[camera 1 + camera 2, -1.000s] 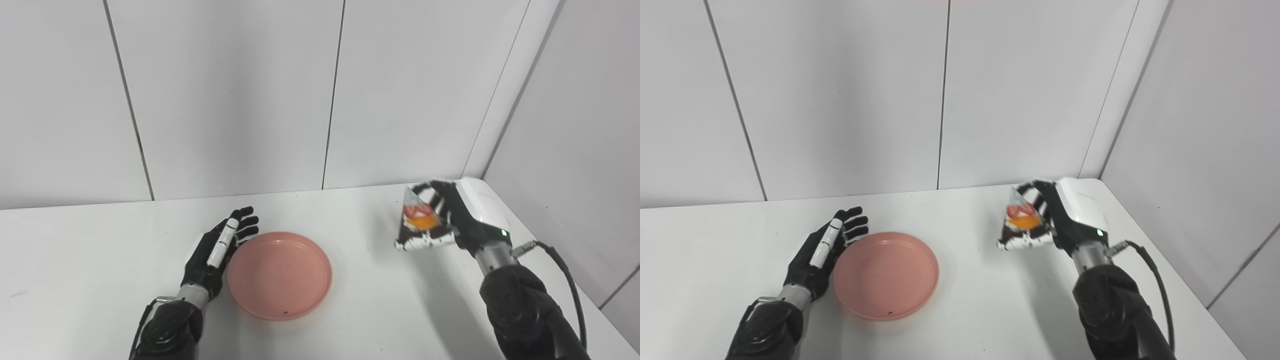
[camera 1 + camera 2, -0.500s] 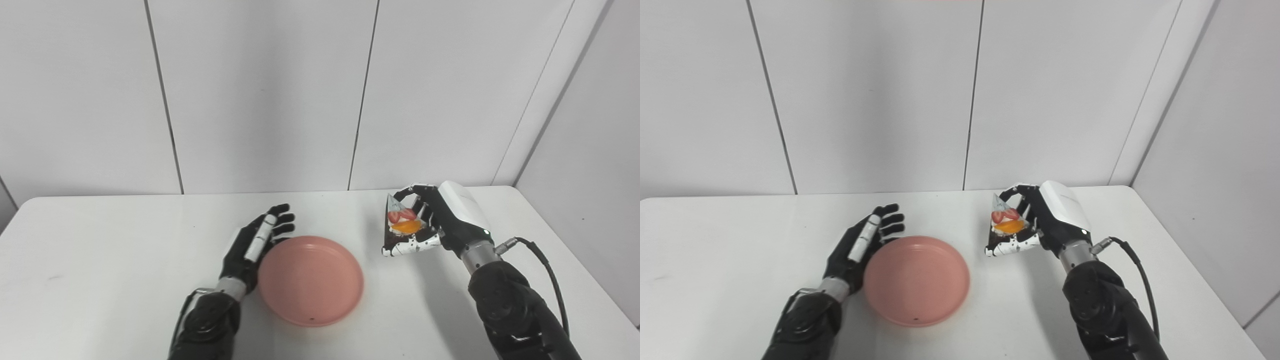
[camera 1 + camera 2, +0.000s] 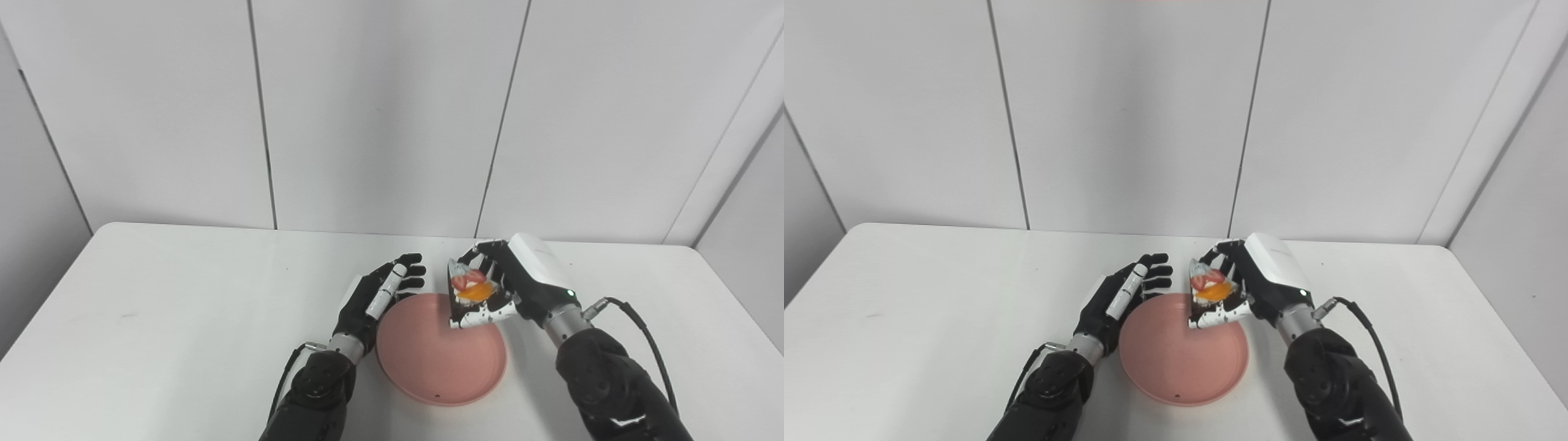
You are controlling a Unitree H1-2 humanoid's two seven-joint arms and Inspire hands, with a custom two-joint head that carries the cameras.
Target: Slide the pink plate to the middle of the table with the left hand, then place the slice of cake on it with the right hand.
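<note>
Hovering over bare pink plate (image 3: 432,361): cake slice (image 3: 470,294) clamped in right hand (image 3: 520,288); left hand (image 3: 373,297) spread beside.

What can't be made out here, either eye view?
- Whether the slice of cake touches the pink plate or hangs over it: neither view shows the gap.
- The cake's far side, covered by the right hand.
- Whether the left hand touches the plate's rim: contact line too small.
- The dark speck on the near rim: too small to identify.
</note>
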